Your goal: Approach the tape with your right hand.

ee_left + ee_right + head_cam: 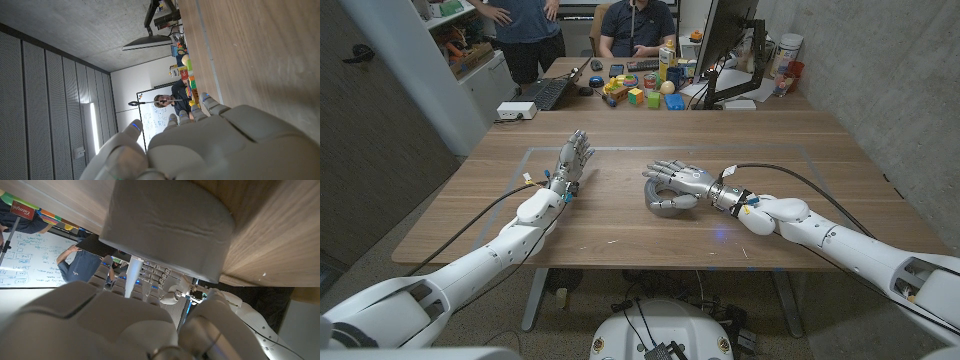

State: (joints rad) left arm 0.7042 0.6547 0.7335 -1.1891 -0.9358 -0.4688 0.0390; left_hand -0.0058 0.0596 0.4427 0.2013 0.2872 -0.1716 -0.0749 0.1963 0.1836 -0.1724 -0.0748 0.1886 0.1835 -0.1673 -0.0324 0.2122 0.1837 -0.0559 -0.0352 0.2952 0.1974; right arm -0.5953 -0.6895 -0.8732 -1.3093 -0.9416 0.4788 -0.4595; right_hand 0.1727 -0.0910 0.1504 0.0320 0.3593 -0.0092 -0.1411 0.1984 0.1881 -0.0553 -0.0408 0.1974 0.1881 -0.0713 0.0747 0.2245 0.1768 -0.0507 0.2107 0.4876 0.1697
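The tape (pixel 666 204) is a grey-white roll lying flat on the wooden table (pixel 620 235) near its middle. My right hand (pixel 678 182) hovers over it, fingers spread and curved across its top and far side; contact cannot be judged. In the right wrist view the tape (pixel 170 230) looms large just beyond my right hand (pixel 115 325), with the thumb beside it. My left hand (pixel 570 162) is held edge-down above the table to the left, fingers straight and apart, holding nothing. In its own wrist view the left hand (pixel 215 145) shows the same.
A second desk (pixel 620 110) adjoins the far edge, carrying colourful blocks (pixel 640 95), a keyboard (pixel 545 93), a white box (pixel 517 110) and a monitor (pixel 725 45). Two people (pixel 635 25) are behind it. A concrete wall (pixel 880 80) runs along the right.
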